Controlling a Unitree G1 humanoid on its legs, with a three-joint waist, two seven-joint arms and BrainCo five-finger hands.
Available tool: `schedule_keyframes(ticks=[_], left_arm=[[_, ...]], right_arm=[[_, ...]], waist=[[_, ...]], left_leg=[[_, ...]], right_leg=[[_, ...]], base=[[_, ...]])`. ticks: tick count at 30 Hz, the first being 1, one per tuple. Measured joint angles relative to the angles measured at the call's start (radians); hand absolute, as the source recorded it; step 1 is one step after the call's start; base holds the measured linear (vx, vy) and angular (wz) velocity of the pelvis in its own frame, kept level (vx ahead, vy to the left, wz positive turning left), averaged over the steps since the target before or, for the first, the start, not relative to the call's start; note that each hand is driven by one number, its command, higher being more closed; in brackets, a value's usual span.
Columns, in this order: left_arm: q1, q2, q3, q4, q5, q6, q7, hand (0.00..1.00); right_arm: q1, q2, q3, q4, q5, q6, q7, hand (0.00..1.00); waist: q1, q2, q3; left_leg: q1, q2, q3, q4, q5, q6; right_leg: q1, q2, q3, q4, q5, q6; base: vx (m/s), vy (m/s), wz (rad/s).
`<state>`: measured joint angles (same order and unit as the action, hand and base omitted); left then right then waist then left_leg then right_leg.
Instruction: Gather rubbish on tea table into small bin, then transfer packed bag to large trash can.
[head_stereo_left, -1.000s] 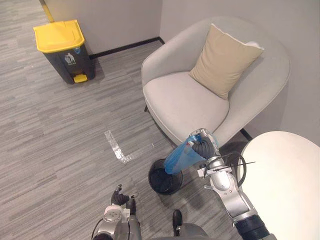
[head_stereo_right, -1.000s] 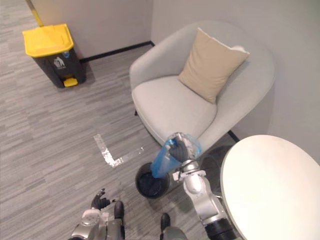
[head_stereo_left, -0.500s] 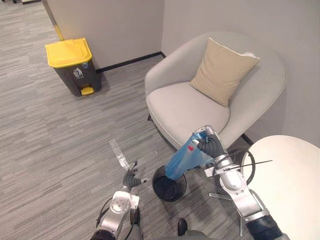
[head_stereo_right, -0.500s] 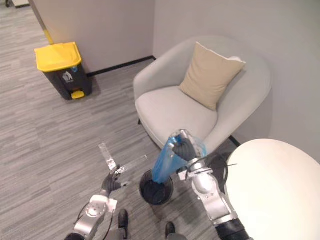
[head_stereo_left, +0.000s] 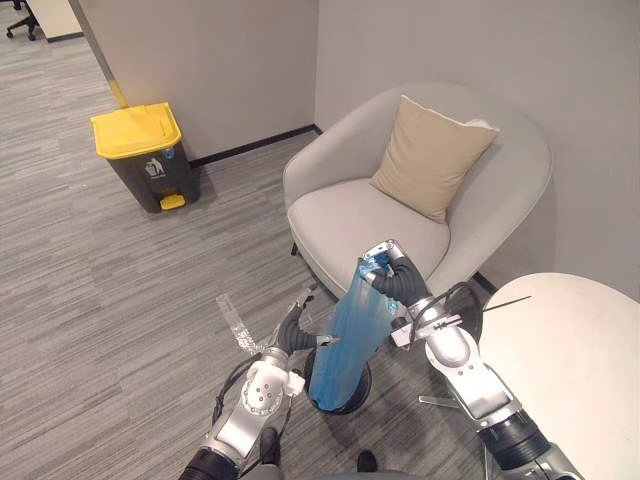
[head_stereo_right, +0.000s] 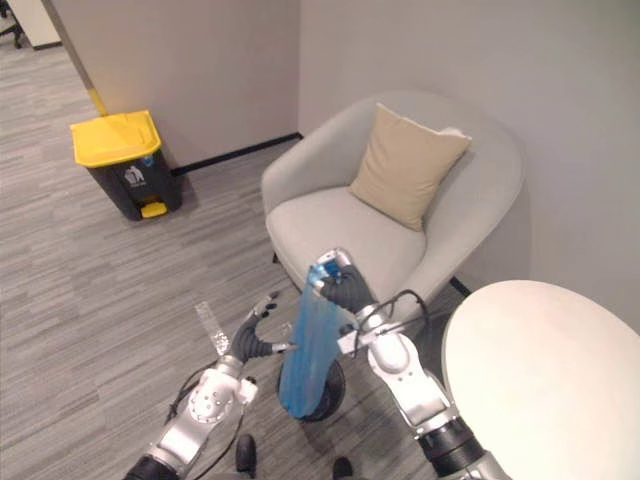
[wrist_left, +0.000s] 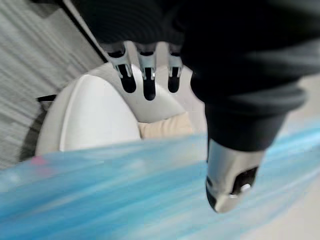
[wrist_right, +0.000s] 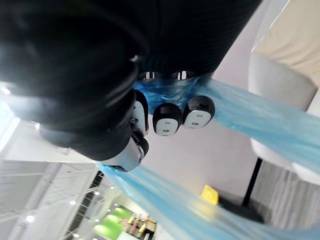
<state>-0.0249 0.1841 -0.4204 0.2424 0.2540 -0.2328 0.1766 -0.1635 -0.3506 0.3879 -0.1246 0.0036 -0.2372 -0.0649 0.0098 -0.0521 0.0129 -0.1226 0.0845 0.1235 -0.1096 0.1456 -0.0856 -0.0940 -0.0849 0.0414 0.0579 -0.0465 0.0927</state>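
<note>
Blue bag (head_stereo_left: 345, 335) hangs with its long axis near upright. The gathered neck is up and leans slightly toward the armchair (head_stereo_left: 350, 205); the lower end points down into the small black bin (head_stereo_right: 331, 384). I can't tell whether the bottom is clear of the bin's rim. The bag is thin, translucent blue film, pulled long and narrow, wider toward the bottom, with a small red patch showing near the neck. My right hand (head_stereo_left: 393, 279) is at the very top, fingers curled tight round the neck, so the bag trails below it. My left hand (head_stereo_left: 290, 334) is partway down the bag on the side away from the chair, fingers straight and spread. I can't confirm contact. The bin stands on the floor (head_stereo_left: 110, 290) just off the armchair's front edge. The yellow-lidded large trash can (head_stereo_left: 140, 150) is well apart, by the wall.
</note>
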Motion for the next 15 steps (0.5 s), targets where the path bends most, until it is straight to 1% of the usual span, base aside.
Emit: schedule_keyframes(ticks=[4,6,10,15], left_arm=[[-0.009,-0.001,-0.029,-0.021,0.002,0.0,0.015,0.0],[-0.013,-0.002,-0.039,-0.022,0.017,0.0,0.018,0.0],[-0.026,-0.006,-0.049,-0.022,0.046,0.006,0.027,0.0],[-0.053,-0.03,-0.048,-0.013,0.097,0.027,0.068,0.0]], right_arm=[[-0.036,0.009,0.05,-0.035,0.048,0.0,0.025,1.0],[-0.042,0.035,0.063,-0.055,0.087,0.0,0.037,1.0],[-0.08,0.064,0.104,-0.066,0.139,-0.01,0.057,1.0],[-0.107,0.078,0.144,-0.09,0.213,-0.01,0.067,1.0]], waist=[[-0.004,-0.006,-0.006],[-0.003,-0.016,-0.013],[-0.002,-0.024,-0.019],[-0.002,-0.026,-0.02]], left_leg=[[0.0,0.003,0.002,0.0,0.002,-0.001],[0.001,0.007,0.001,0.0,0.003,-0.004],[0.004,0.008,0.001,0.0,0.006,-0.004],[0.013,0.009,0.003,0.0,0.007,-0.004]], right_leg=[[0.001,0.003,0.001,-0.006,0.005,-0.001],[0.005,0.007,0.001,-0.012,0.009,-0.004],[0.007,0.01,0.0,-0.009,0.01,-0.006],[0.01,0.01,0.003,0.0,0.009,-0.007]], base=[[-0.02,-0.004,-0.02],[0.0,0.0,0.0],[0.0,0.0,0.0],[0.0,-0.003,-0.01]])
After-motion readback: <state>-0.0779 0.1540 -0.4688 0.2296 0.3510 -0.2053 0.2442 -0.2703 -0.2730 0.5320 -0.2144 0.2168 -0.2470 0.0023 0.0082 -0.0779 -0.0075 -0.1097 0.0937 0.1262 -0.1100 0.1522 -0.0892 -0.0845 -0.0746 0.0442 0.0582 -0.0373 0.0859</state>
